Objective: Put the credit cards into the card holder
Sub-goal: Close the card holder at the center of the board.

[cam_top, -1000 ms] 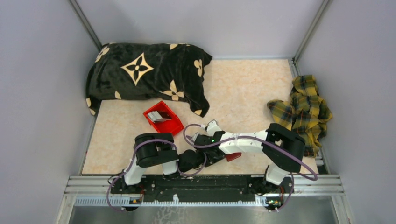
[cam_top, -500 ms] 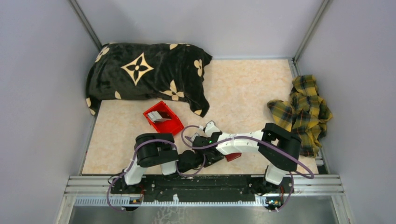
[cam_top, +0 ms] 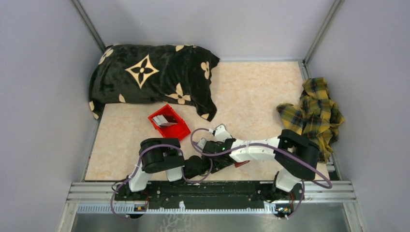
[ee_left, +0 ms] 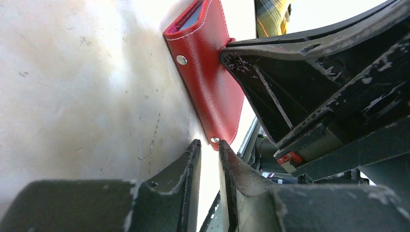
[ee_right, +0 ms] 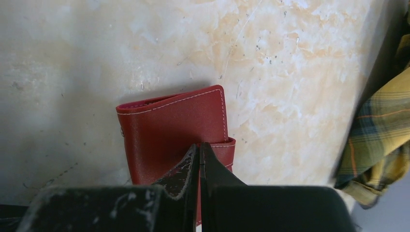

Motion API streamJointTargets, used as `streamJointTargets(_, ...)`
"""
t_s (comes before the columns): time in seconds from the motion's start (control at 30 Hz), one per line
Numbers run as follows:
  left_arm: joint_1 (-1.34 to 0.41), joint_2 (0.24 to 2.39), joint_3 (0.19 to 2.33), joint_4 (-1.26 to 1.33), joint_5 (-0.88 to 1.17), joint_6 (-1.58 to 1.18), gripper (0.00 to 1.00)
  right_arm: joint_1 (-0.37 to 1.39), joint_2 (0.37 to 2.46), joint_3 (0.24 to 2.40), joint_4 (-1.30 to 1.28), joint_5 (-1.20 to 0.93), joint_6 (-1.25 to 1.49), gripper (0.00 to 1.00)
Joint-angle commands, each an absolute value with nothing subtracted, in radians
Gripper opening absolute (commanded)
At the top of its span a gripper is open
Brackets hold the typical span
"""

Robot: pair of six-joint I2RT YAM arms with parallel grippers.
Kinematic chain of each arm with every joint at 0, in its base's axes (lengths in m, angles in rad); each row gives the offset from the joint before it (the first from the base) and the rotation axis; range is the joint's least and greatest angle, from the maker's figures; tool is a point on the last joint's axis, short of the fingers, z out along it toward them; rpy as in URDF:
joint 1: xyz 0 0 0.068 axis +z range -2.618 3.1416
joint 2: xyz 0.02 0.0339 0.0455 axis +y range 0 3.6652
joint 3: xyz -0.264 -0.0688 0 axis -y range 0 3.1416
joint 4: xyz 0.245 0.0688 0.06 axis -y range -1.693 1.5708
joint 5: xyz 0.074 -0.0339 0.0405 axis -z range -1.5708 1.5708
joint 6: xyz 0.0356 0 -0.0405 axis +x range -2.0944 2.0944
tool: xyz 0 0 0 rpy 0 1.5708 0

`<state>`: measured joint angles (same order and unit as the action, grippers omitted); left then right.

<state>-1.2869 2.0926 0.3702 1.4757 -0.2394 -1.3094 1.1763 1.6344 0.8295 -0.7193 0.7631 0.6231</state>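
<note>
The wallet [ee_right: 164, 130] sits near the front edge of the counter [cam_top: 251, 92], between the two arms, with its stitched red cover facing up. The right jaws are clenched tight, tips on the wallet's snap tab; I cannot tell whether they pinch it. The left jaws stand a narrow slit apart with nothing between them, low over the counter, tips just beside a corner of the wallet. The cards [cam_top: 167, 120] sit in a red bin [cam_top: 180, 131] further back, well apart from the wallet, near a black pillow [cam_top: 150, 77]. A plaid cloth [cam_top: 314, 113] lies at the right
</note>
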Motion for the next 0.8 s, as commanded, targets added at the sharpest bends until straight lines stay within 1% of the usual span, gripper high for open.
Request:
streamJointTargets(0.0,-1.284,2.136,0.329,1.31,-0.232,-1.255,0.27,1.155,1.694,0.68,-0.337,0.287,0.829,0.0)
streamJointTargets(0.2,-1.286,2.129,0.325,1.298,-0.234,-1.255,0.27,1.147,1.66,0.557,-0.251,0.227,0.91,0.0)
streamJointTargets(0.3,-1.287,2.122,0.325,1.292,-0.237,-1.257,0.27,1.147,1.58,0.473,-0.202,0.204,0.972,0.0)
streamJointTargets(0.63,-1.322,2.067,0.358,1.187,-0.261,-1.241,0.27,1.166,1.44,0.339,-0.199,0.223,1.111,0.0)
streamJointTargets(0.67,-1.325,2.063,0.36,1.18,-0.265,-1.241,0.27,1.167,1.42,0.333,-0.209,0.229,1.115,0.01)
streamJointTargets(0.7,-1.328,2.056,0.363,1.174,-0.269,-1.24,0.28,1.169,1.401,0.333,-0.225,0.24,1.117,0.04)
streamJointTargets(0.77,-1.335,2.043,0.37,1.157,-0.273,-1.237,0.3,1.169,1.361,0.329,-0.256,0.264,1.122,0.13)
